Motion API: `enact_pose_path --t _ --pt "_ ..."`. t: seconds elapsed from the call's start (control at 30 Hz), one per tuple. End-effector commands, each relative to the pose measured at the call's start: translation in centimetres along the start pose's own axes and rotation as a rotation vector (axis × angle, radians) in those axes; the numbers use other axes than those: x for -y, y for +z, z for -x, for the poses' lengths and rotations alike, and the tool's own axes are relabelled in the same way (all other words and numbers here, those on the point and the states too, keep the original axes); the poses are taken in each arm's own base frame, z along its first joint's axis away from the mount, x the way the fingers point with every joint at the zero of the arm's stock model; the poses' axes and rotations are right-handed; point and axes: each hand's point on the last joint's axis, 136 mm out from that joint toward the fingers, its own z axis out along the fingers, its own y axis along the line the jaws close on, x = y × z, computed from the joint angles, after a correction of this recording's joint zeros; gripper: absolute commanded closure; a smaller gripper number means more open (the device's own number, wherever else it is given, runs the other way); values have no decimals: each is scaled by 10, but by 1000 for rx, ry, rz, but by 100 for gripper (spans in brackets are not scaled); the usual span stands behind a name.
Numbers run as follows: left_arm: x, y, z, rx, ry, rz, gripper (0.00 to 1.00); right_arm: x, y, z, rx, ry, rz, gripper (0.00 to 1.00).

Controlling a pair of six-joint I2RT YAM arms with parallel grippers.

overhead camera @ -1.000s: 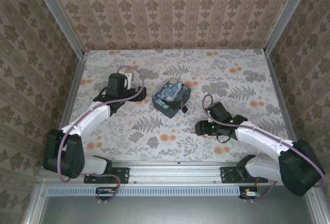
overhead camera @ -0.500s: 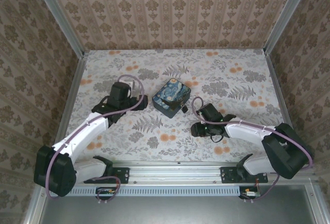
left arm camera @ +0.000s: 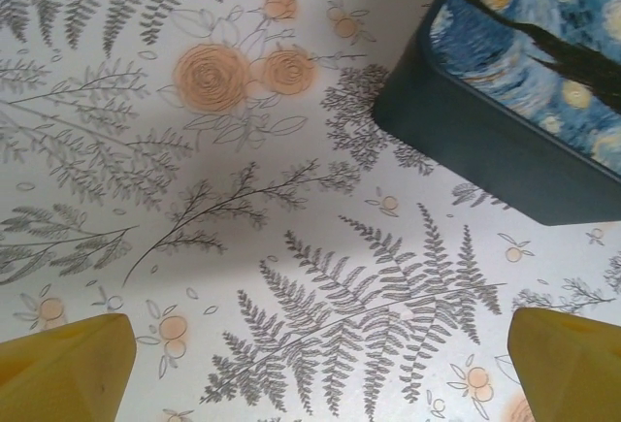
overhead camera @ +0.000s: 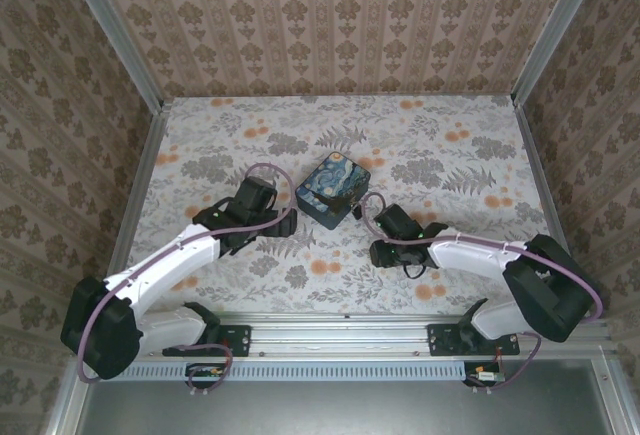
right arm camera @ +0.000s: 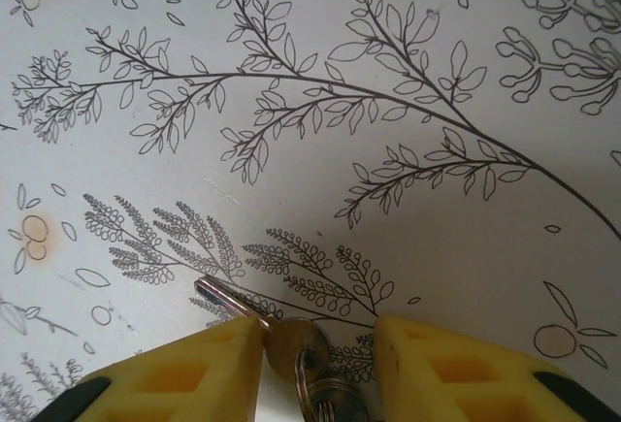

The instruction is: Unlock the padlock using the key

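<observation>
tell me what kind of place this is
Probably a robot test booth: patterned wallpaper panels in metal framing wall a floral-print table on three sides, and two robot arms are bolted to a rail at its near edge.

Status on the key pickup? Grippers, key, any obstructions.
Left gripper open, hovering by the blue box. Right gripper astride the key, jaws not yet tight on it. Key flat on the table, nothing blocking it.

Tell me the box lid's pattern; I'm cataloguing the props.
Blue swirling night-sky painting with yellow spots, on a dark-sided box; clearest in the left wrist view.
</observation>
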Motion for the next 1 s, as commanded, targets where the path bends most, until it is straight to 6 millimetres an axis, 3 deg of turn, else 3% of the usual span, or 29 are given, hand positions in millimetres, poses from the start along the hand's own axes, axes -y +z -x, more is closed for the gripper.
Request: enact_pose_path --t 0.0,0.33,0.6,0.7,0.87,0.97 --pt "-3 -7 6 9 -21 32 0 -5 16 -25 -84 -7 -20 65" --pt "-4 -13 11 26 -19 36 0 -1 30 -37 -114 -49 -121 79" --pt "0 -13 6 9 -19 10 0 -6 31 -35 -79 -34 -80 100" --pt "20 -10 -5 -33 -31 -77 0 -13 25 -25 -39 -17 -48 100" --pt "79 -4 -44 -156 -114 -340 0 -25 12 -5 29 16 41 100" --pt "110 -6 -55 -197 -179 -489 1 -28 5 1 56 57 114 100"
